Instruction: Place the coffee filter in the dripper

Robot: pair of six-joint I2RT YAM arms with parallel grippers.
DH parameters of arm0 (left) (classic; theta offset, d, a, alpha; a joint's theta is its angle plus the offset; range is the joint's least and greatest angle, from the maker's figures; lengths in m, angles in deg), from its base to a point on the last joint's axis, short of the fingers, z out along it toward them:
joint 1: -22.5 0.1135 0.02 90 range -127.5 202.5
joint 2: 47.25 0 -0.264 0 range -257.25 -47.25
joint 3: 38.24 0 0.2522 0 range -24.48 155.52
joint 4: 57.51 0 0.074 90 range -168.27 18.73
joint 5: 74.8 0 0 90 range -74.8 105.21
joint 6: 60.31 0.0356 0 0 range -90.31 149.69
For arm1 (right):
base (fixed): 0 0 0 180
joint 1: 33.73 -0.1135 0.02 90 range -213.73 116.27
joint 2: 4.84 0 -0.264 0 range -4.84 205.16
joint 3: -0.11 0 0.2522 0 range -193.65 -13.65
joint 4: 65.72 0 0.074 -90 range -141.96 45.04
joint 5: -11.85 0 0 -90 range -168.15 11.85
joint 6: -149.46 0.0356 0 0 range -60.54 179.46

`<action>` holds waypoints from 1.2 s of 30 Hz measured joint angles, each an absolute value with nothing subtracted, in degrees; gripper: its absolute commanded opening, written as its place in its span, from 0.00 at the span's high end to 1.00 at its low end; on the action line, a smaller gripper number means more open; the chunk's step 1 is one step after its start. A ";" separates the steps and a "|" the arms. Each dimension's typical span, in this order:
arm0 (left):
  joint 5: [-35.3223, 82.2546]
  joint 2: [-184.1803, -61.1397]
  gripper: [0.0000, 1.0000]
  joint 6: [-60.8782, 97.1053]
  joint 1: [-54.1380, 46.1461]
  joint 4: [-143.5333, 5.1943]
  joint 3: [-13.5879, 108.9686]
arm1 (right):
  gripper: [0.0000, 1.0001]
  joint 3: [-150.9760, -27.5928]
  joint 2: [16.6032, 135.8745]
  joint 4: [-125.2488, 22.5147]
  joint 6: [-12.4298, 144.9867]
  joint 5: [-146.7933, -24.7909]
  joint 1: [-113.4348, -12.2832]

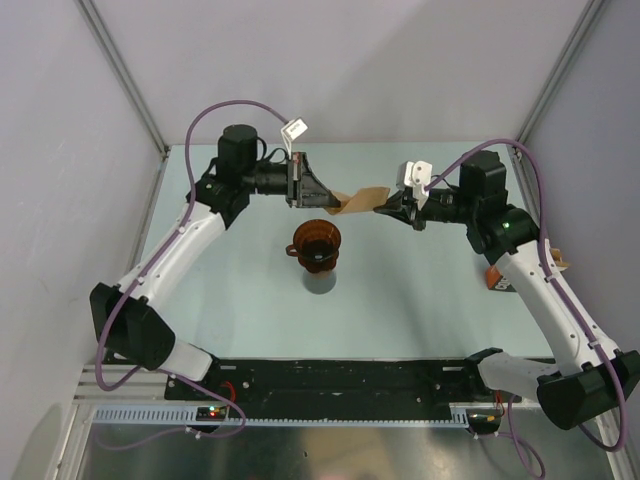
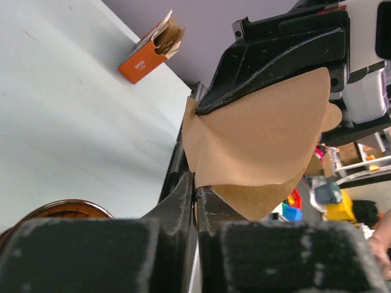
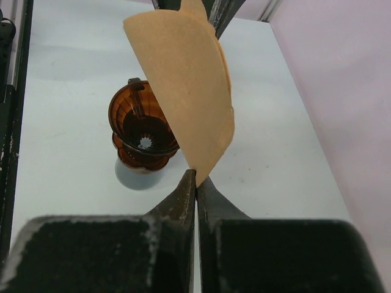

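Note:
The tan coffee filter (image 1: 360, 200) hangs in the air between both grippers, above and just right of the dripper (image 1: 315, 243). My left gripper (image 1: 338, 206) is shut on its left edge, and in the left wrist view the filter (image 2: 263, 134) rises out of the shut gripper (image 2: 197, 183). My right gripper (image 1: 380, 209) is shut on the opposite edge. In the right wrist view the filter (image 3: 189, 79) stands from the pinched gripper (image 3: 197, 178), partly covering the dripper (image 3: 142, 131). The dark reddish-brown dripper stands upright with its mouth open.
A grey round thing (image 1: 320, 283) shows under the dripper. An orange printed bag (image 1: 497, 278) lies at the table's right side, partly under the right arm, and it also shows in the left wrist view (image 2: 149, 52). Grey walls enclose the table on three sides.

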State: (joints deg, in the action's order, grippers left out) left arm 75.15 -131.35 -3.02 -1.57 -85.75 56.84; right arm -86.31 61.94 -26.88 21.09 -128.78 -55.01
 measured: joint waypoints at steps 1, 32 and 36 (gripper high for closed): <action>75.10 -131.30 0.76 -2.86 -1.57 -85.73 56.84 | 1.00 -86.31 61.94 -26.95 21.09 -128.80 -55.01; 73.62 -135.30 0.43 -1.77 -5.48 -85.45 59.55 | 1.00 -86.31 61.96 -28.87 21.97 -131.89 -55.80; 73.73 -135.22 0.29 -1.81 -4.61 -85.32 59.42 | 1.00 -86.31 61.96 -28.72 21.77 -131.47 -55.45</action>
State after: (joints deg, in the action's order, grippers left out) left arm 73.73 -135.22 -1.81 -4.61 -85.32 59.42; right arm -86.31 61.96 -28.72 21.77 -131.47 -55.45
